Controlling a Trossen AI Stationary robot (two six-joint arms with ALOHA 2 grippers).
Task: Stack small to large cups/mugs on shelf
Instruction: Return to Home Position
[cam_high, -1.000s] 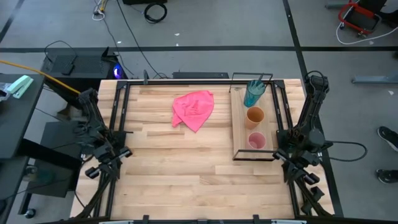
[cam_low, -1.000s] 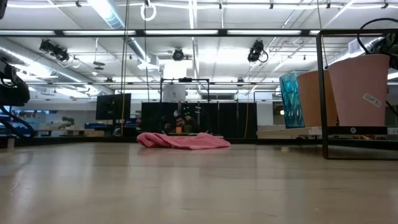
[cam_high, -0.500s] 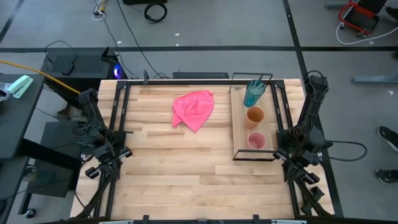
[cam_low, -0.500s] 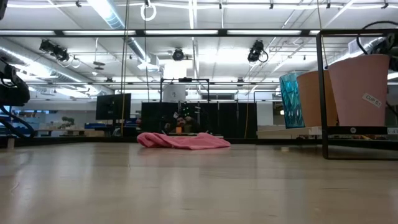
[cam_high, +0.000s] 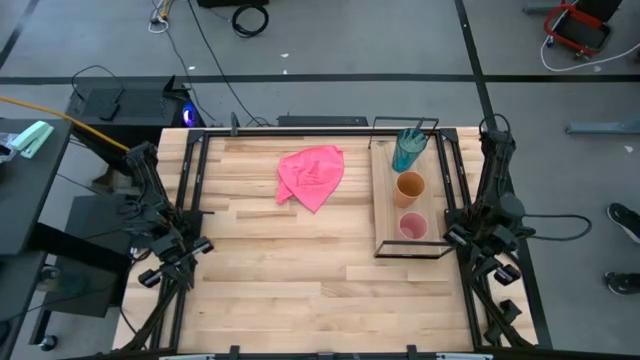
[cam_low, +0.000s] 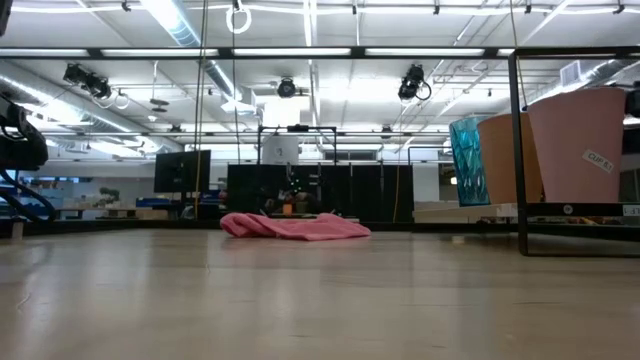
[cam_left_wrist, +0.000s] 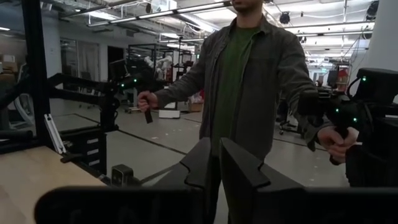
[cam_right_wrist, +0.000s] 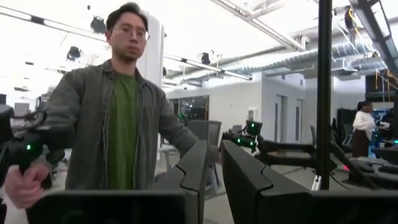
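Note:
Three cups stand upright in a row on the light-wood shelf (cam_high: 385, 205) at the table's right. The teal-blue cup (cam_high: 405, 150) is farthest, the orange cup (cam_high: 409, 187) is in the middle, and the pink cup (cam_high: 412, 227) is nearest. They also show in the low view, teal (cam_low: 466, 160), orange (cam_low: 505, 160) and pink (cam_low: 580, 145). My left gripper (cam_high: 152, 275) is shut and empty above the table's left side. My right gripper (cam_high: 498, 275) is slightly open and empty above the right side, just right of the shelf's near end.
A crumpled pink cloth (cam_high: 312, 175) lies on the far middle of the table and also shows in the low view (cam_low: 295, 226). The shelf's black wire frame (cam_high: 408, 256) stands up at both its ends. A person (cam_left_wrist: 249, 93) stands beyond the table's near edge.
My right arm has shifted a little at the table's right edge, and its upper links stand differently than before. The cups, shelf and cloth have not moved.

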